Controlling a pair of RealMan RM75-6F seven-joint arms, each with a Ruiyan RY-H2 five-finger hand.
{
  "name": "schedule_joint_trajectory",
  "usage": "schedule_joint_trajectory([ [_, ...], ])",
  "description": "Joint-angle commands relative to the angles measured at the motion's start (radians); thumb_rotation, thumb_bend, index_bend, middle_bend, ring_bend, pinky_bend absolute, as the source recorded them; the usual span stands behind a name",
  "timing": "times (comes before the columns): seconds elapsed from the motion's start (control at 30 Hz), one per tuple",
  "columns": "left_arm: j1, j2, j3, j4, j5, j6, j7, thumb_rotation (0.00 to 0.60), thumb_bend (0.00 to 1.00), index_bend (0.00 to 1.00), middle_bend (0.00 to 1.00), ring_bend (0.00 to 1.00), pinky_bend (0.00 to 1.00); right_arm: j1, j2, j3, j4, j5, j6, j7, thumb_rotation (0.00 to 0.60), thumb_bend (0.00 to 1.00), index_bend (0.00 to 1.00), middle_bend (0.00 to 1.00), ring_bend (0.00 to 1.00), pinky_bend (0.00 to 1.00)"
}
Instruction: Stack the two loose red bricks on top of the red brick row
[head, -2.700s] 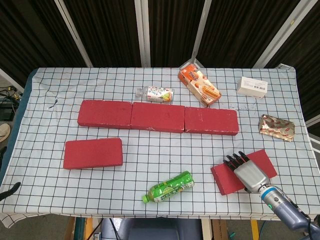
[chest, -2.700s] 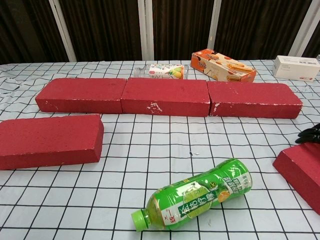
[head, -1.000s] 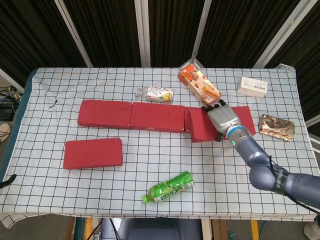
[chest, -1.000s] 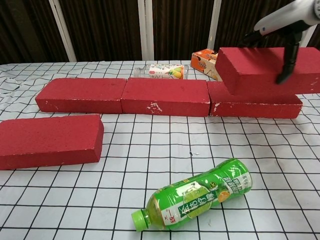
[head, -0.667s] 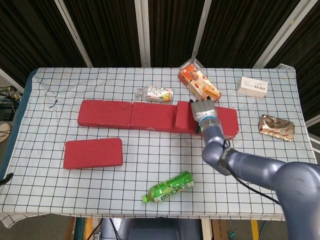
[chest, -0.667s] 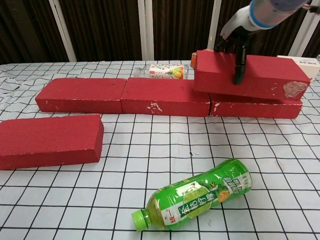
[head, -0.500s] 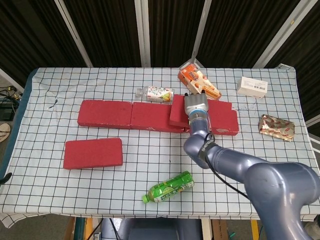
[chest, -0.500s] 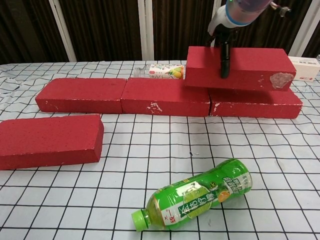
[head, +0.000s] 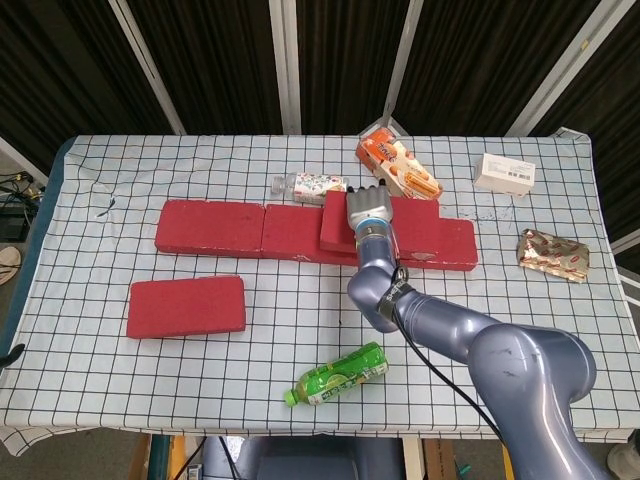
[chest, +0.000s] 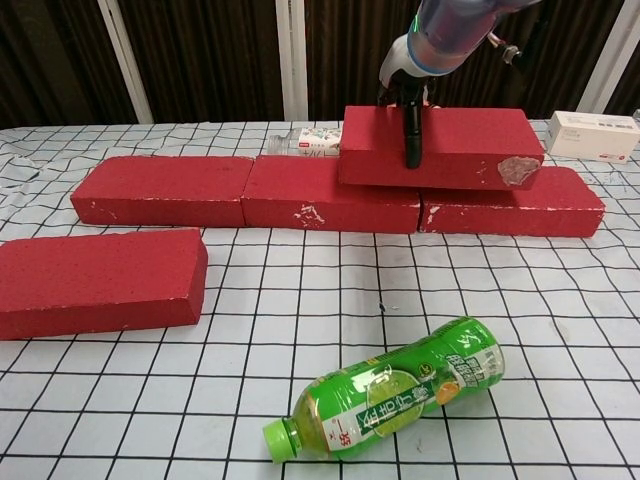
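Gripping red brick (chest: 430, 147) with right hand (chest: 409, 75), carrying it further toward 9 o'clock over brick row (chest: 250, 190), brick hanging under hand, at 6 o'clock.

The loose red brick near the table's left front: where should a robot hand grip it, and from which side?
Grip the loose red brick across its short width, near mid-length, coming from above. It lies flat with both long sides clear, much as the right robot hand holds the carried brick.

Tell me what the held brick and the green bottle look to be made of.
Held brick: probably light foam, matte grainy red, with white chips showing on the row bricks' edges. Bottle: glossy clear plastic with a printed green label, highlights on its side.
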Motion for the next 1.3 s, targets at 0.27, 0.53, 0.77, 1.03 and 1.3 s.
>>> schedule_joint_trajectory([
  [0.27, -0.007, -0.009, 0.000, 0.000, -0.008, 0.001, 0.023, 0.600, 0.07, 0.00, 0.00, 0.00, 0.14, -0.044, -0.041, 0.063, 0.058, -0.014, -0.018, -0.083, 0.600, 0.17, 0.33, 0.39, 0.28, 0.00],
  [0.53, -0.009, -0.009, 0.000, 0.003, -0.014, 0.000, 0.021, 0.600, 0.07, 0.00, 0.00, 0.00, 0.14, -0.064, -0.052, 0.112, 0.054, -0.018, 0.004, -0.131, 0.600, 0.17, 0.33, 0.39, 0.28, 0.00],
  [0.77, -0.011, -0.010, 0.003, 0.005, -0.012, 0.000, 0.021, 0.600, 0.07, 0.00, 0.00, 0.00, 0.14, -0.084, -0.063, 0.149, 0.054, -0.025, 0.020, -0.162, 0.600, 0.17, 0.33, 0.39, 0.28, 0.00],
  [1.03, -0.009, -0.010, 0.002, 0.005, -0.013, 0.009, 0.022, 0.600, 0.07, 0.00, 0.00, 0.00, 0.14, -0.106, -0.086, 0.180, 0.089, -0.034, 0.015, -0.197, 0.600, 0.17, 0.33, 0.39, 0.28, 0.00],
  [1.3, -0.012, -0.013, 0.003, 0.007, -0.018, 0.005, 0.028, 0.600, 0.07, 0.00, 0.00, 0.00, 0.14, -0.119, -0.092, 0.210, 0.095, -0.039, 0.020, -0.229, 0.600, 0.17, 0.33, 0.39, 0.28, 0.00],
])
